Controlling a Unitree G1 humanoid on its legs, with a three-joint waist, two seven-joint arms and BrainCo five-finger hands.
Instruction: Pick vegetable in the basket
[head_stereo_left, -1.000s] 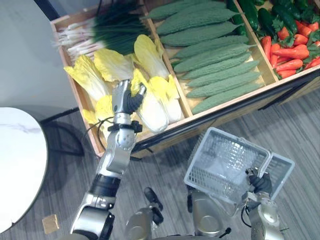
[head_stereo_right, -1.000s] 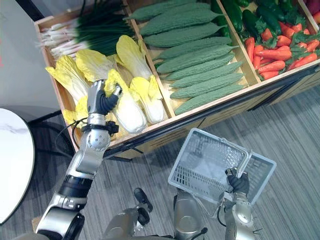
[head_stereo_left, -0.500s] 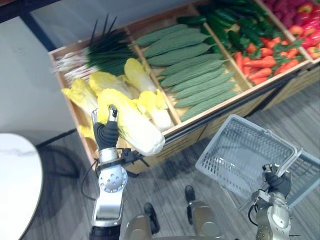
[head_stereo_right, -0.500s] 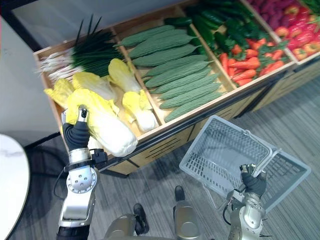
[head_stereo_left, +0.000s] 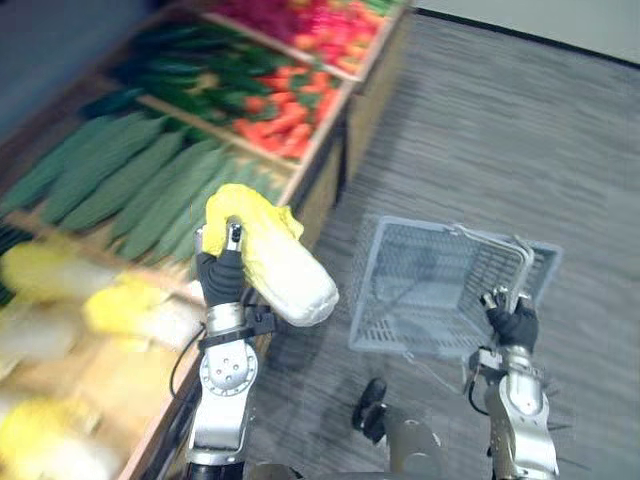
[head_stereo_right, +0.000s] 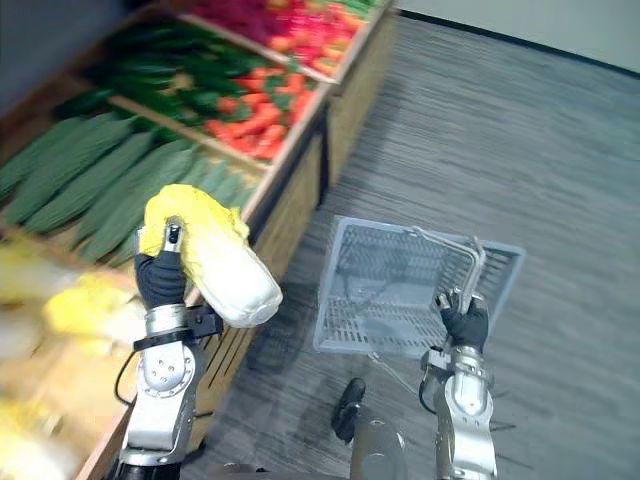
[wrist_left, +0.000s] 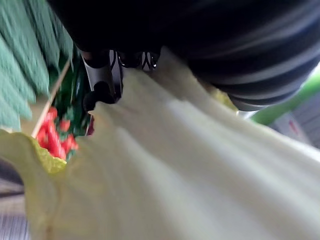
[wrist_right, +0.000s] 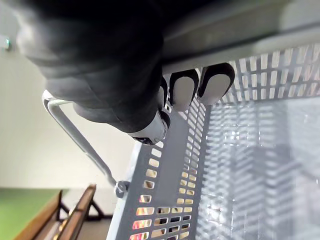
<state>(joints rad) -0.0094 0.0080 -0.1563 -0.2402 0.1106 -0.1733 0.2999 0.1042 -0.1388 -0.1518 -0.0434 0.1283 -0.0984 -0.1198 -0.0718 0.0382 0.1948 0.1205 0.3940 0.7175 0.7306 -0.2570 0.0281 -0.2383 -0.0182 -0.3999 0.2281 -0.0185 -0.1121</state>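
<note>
Cabbage (head_stereo_left: 275, 262) held aloft in left hand (head_stereo_left: 221, 276), fingers curled round it near leafy end, white base pointed toward 4 o'clock (likely angled for drop). Basket (head_stereo_left: 425, 290) at 3 o'clock of cabbage, empty, open side up to receive. It is hung by handle (head_stereo_left: 523, 265) from right hand (head_stereo_left: 512, 325), fingers wrapped round bar. Stand bins at 10 o'clock hold gourds (head_stereo_left: 120, 190) and carrots (head_stereo_left: 270, 125).

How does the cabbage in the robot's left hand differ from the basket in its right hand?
The cabbage is solid, white with yellow leaves; the basket is grey, perforated and looks empty. The left hand grips the cabbage round its body; the right hand holds the basket by its handle. Both are held up off the floor.
</note>
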